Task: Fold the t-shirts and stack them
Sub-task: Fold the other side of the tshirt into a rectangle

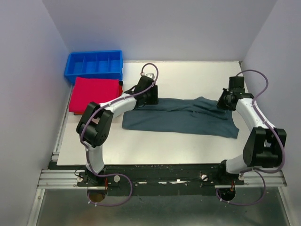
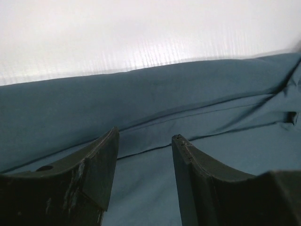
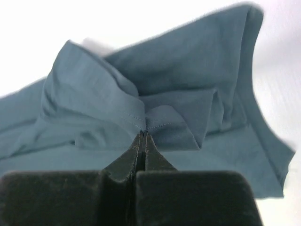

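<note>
A teal-blue t-shirt (image 1: 181,117) lies spread across the middle of the white table, partly folded lengthwise. My left gripper (image 1: 149,96) is open over the shirt's back part, left of its middle; in the left wrist view its fingers (image 2: 101,165) hover over the cloth (image 2: 155,108) with nothing between them. My right gripper (image 1: 225,101) is shut on a hemmed edge of the blue shirt (image 3: 155,89) at its far right end, the cloth bunching at the fingertips (image 3: 143,135). A folded red t-shirt (image 1: 94,93) lies at the far left.
A blue divided bin (image 1: 95,65) stands at the back left, just behind the red shirt. White walls close in the table on the left, back and right. Bare white table (image 1: 188,75) lies behind the blue shirt.
</note>
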You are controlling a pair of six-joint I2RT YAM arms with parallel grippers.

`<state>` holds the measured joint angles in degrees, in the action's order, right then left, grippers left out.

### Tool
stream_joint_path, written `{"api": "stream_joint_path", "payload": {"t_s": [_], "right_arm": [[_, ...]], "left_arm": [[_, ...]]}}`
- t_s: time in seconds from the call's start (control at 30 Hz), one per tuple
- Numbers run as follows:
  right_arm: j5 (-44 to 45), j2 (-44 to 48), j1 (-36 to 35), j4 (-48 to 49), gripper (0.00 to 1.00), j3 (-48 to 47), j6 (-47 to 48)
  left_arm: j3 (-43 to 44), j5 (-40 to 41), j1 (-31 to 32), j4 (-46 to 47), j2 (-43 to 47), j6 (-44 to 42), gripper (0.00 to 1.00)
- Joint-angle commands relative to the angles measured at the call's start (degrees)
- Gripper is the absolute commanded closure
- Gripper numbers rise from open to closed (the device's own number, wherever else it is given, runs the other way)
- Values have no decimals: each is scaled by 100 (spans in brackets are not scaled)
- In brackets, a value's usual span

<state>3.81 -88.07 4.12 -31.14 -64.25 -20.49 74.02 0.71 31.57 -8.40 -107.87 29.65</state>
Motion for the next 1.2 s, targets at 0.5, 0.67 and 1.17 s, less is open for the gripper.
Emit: {"api": "stream_joint_path", "payload": {"t_s": [0.5,0.67,1.17], "right_arm": [[-541,3207,-25,-436,99,2539,-1255],[-328,3779,-25,-736,90,2838,-1502],[-1629,3342,-148,265,31,2619,-1203]], "left_arm": [[1308,-660,139,-1014,-981,-522,39],[1133,-809,147,-961,-893,-530,39],[-387,-1495,279,-425,108,-355,50]]}}
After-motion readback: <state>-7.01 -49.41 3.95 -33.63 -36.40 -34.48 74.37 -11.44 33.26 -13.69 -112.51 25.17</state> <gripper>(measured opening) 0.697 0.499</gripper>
